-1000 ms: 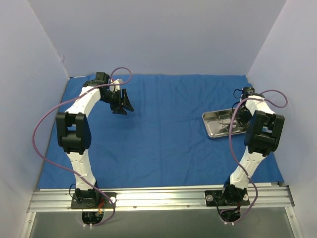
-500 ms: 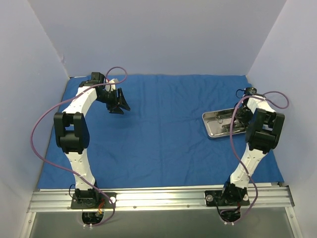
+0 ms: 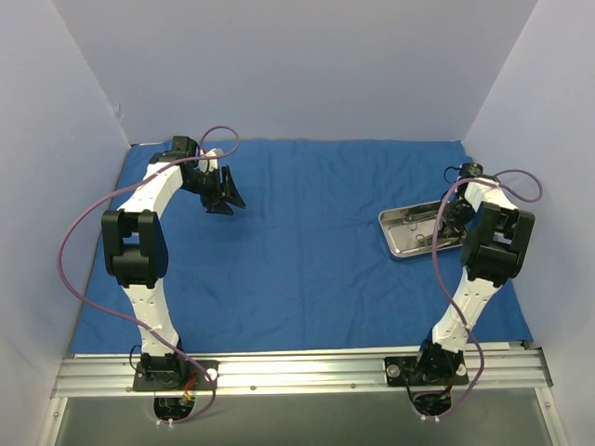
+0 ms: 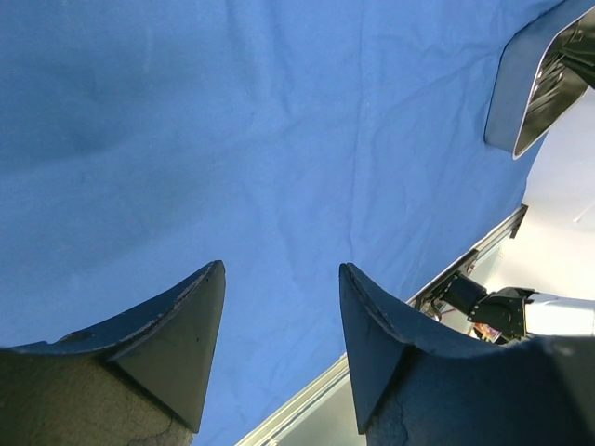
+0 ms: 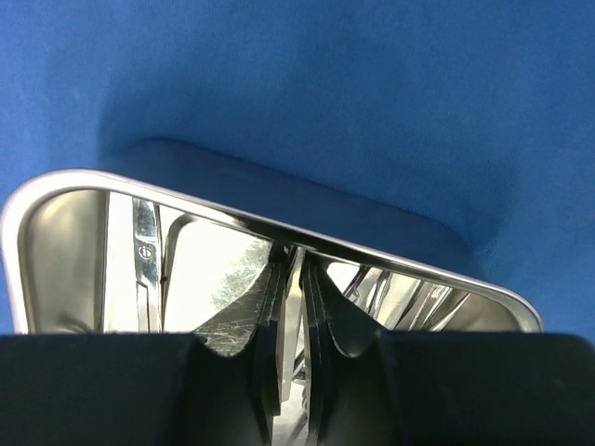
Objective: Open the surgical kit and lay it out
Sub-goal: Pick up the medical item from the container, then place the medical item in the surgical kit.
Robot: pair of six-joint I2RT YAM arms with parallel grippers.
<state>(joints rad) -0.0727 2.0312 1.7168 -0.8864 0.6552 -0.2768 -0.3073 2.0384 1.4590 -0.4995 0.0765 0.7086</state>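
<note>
The royal-blue cloth wrap point(image 3: 307, 260) lies spread flat over the table. The steel tray point(image 3: 398, 245) sits on it at the right and holds thin silver instruments point(image 3: 423, 223). My right gripper point(image 3: 448, 223) reaches down into the tray. In the right wrist view its fingers point(image 5: 293, 269) are nearly together just under the tray's rim point(image 5: 186, 200), with a thin silver instrument piece between them; another instrument point(image 5: 144, 255) lies to the left. My left gripper point(image 3: 223, 198) hangs open and empty above the cloth at the far left; in the left wrist view point(image 4: 282, 274) only cloth point(image 4: 279, 139) shows between the fingers.
Light walls close in the back and both sides. A metal rail point(image 3: 297, 370) with both arm bases runs along the near edge. The tray's corner point(image 4: 509, 93) shows at the top right of the left wrist view.
My left gripper has drawn back a little toward the far left. My right gripper has shifted slightly inside the tray, and the tray has moved very little.
</note>
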